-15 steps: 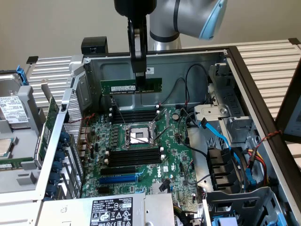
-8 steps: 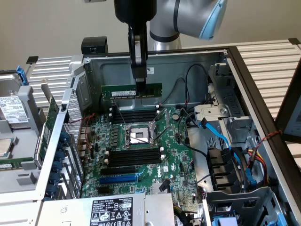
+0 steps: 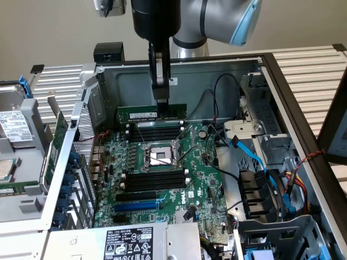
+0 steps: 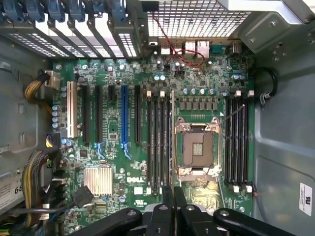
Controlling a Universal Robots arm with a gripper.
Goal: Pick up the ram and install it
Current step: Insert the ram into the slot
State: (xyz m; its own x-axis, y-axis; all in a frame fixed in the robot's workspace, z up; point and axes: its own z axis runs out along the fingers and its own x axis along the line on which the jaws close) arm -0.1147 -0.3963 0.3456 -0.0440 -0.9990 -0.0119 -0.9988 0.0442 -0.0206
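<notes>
The ram (image 3: 142, 112) is a thin green stick with dark chips, held level inside the open computer case. My gripper (image 3: 161, 104) is shut on its upper edge, coming straight down from above. The stick hangs well above the green motherboard (image 3: 198, 179). In the wrist view the ram (image 4: 173, 142) shows edge-on as a thin line running out from my gripper (image 4: 173, 199). It lies between a bank of black slots (image 4: 158, 142) and the CPU socket (image 4: 198, 147).
A second bank of black slots (image 3: 149, 181) lies on the far side of the CPU socket (image 3: 160, 157). Blue and black cables (image 3: 255, 162) fill the exterior view's right of the case. The case's far wall (image 3: 206, 81) stands well behind the stick. A drive cage (image 3: 19, 130) sits outside.
</notes>
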